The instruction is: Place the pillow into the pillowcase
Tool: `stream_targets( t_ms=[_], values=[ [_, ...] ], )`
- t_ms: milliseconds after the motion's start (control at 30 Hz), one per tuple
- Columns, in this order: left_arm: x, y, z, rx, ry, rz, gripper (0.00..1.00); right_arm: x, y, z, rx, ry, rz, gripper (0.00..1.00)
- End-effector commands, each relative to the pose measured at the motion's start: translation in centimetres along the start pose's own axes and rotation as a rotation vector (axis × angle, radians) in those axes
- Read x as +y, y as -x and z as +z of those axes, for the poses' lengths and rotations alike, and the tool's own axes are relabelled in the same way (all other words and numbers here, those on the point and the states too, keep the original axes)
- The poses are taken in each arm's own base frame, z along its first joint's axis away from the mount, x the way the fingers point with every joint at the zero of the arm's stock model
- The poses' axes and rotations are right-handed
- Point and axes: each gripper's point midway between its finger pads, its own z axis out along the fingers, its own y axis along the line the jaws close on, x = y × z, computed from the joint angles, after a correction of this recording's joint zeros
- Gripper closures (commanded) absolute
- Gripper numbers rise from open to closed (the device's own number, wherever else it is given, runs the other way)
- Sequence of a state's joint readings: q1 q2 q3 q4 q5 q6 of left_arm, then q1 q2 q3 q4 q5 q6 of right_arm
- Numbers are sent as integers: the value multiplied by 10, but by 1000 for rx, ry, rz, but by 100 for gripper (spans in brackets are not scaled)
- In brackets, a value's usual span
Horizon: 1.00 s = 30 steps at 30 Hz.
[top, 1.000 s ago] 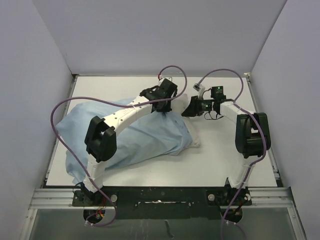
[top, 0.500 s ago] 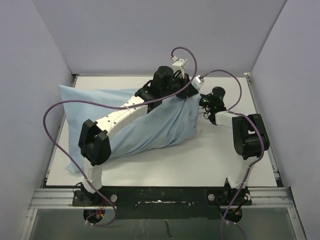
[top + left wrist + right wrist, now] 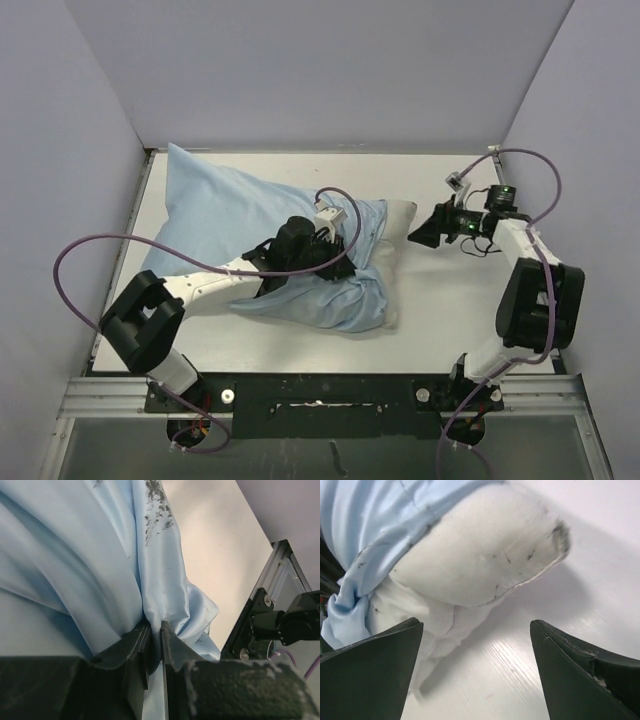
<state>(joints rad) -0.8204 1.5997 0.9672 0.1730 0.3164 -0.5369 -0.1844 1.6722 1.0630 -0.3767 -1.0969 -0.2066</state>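
L gripper [image 3: 154, 627] pinched tight on a pillowcase [image 3: 220, 210] fold atop the pillow [image 3: 400, 215]. Pillow's mostly inside, one off-white end poking out. R gripper [image 3: 420, 236] gapes wide, empty, just right of that end. Best bet: keep hem taut, nudge end in. White table [image 3: 440, 320] beneath pillow, plain grey walls [image 3: 320, 70] beyond.

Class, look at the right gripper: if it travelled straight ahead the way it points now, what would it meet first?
Most likely the bare off-white end of the pillow, which sticks out of the pillowcase directly ahead of the open right gripper. Nothing shows in between, though depth is unclear.
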Motion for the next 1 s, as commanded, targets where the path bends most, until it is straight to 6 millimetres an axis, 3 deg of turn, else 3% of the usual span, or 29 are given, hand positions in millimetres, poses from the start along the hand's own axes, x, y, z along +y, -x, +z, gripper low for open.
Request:
stream_targets(
  t_ms=[0,100,300,333,433,500,600,733,833,967],
  values=[
    [-45,31,-32,-121,-151,106,88,23,29,-47,-71,9,-174,6],
    [-54,26,-38,-115,-181,128,88,32,38,-39,-101,81,-71,2],
    [-66,30,-55,-144,-206,153,87,56,5,27,47,175,121,6],
    [-69,32,-59,-149,-210,162,87,57,2,34,62,167,136,13],
    [-73,44,-74,-180,-179,202,78,64,6,44,81,182,148,54],
    [-70,62,-87,-225,-103,242,60,72,14,46,70,196,119,74],
    [-64,101,-107,-315,26,299,34,88,26,45,24,218,31,88],
    [-56,144,-110,-318,135,302,29,114,35,32,-35,275,-113,93],
    [-44,146,-88,-228,191,319,28,130,34,19,-75,334,-202,96],
    [-41,137,-57,-143,181,338,27,136,29,9,-108,376,-233,97]
  ],
)
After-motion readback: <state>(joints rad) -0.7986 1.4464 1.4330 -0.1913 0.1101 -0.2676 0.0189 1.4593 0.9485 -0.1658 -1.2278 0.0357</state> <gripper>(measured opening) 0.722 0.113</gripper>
